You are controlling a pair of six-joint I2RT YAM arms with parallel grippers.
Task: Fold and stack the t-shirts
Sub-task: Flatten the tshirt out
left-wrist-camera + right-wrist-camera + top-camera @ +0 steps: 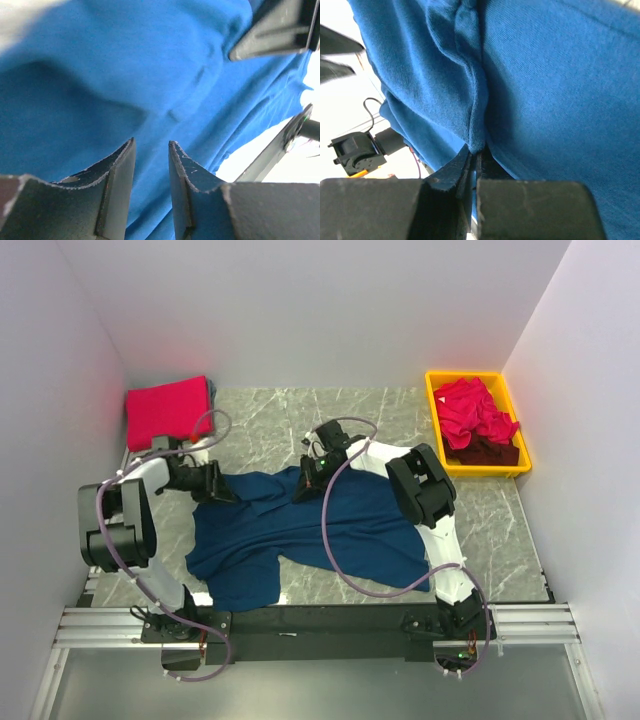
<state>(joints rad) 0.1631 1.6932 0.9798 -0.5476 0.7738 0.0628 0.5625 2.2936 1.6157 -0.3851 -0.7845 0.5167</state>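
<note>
A navy blue t-shirt [300,530] lies spread and rumpled on the marble table [500,530]. My left gripper [215,486] is low over its upper left edge. In the left wrist view this gripper [151,141] is open by a narrow gap, with blue cloth [125,75] just beyond the tips. At the shirt's upper middle, my right gripper [308,480] is down on the cloth. In the right wrist view it [476,151] is shut on a pinched ridge of the blue cloth [472,100].
A folded red-pink shirt [168,410] lies at the back left. A yellow bin [432,410] at the back right holds crumpled red-pink shirts [470,410] and a maroon one [488,452]. White walls enclose the table on three sides.
</note>
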